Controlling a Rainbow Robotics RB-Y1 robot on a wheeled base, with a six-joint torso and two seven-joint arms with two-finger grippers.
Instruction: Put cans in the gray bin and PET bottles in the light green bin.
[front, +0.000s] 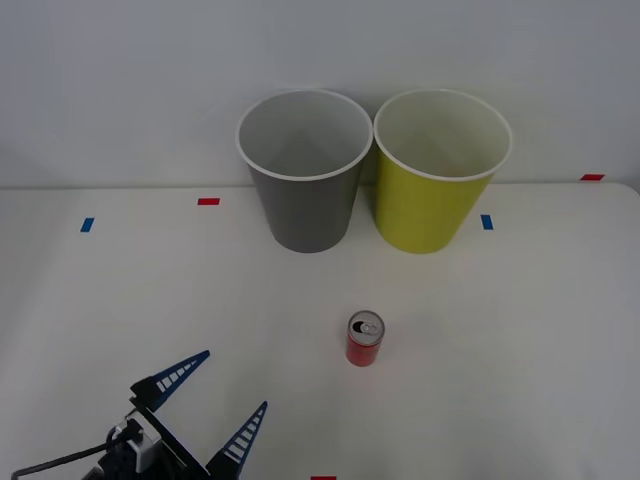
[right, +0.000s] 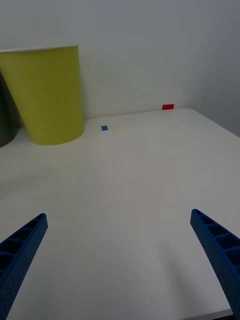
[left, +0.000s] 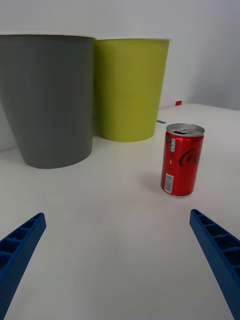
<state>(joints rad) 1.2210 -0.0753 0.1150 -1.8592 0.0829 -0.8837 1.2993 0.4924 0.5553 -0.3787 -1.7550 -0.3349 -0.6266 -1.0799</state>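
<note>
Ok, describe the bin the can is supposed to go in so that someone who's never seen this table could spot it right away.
On the white table, two tall round bins stand side by side at the far edge against the wall. Take the gray bin, on the robot's left of the pair. Its dark gray wall sets it apart from the yellow-green bin beside it and the small red can.

One can (front: 365, 339), two bins: gray bin (front: 304, 190), light green bin (front: 432, 190).
</note>
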